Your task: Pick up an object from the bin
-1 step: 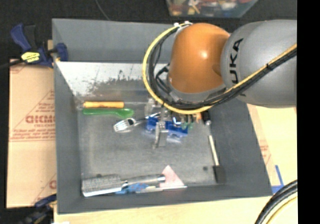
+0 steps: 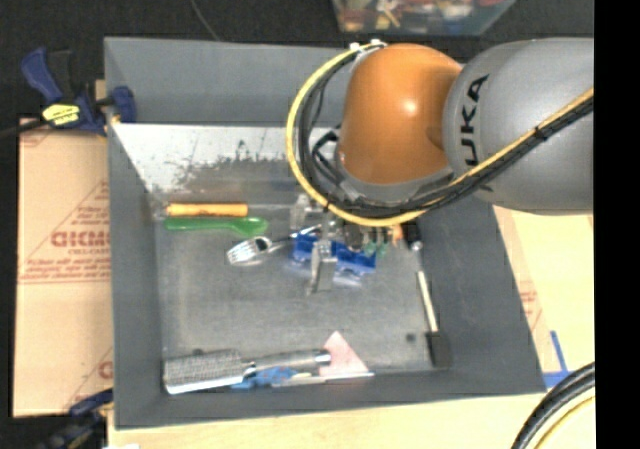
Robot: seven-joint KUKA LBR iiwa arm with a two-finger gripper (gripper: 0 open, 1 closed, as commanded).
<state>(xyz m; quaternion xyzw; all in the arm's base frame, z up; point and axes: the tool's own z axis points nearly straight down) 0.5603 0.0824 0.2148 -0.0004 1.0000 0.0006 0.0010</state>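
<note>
pincer (image 2: 318,272) (spread cannot be told) is hanging over the blue plastic piece (image 2: 350,263) right under it: likely light, stiff, slick; pinching across its middle seems best.

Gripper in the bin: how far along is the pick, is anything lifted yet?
Done: the gripper is down in the middle of the bin, right over a cluster of small blue pieces. In hand: nothing is visibly lifted; the blue pieces lie on the floor. Left: the grasp and the lift out. The orange pen, green spoon and grey file lie apart, untouched.
</note>
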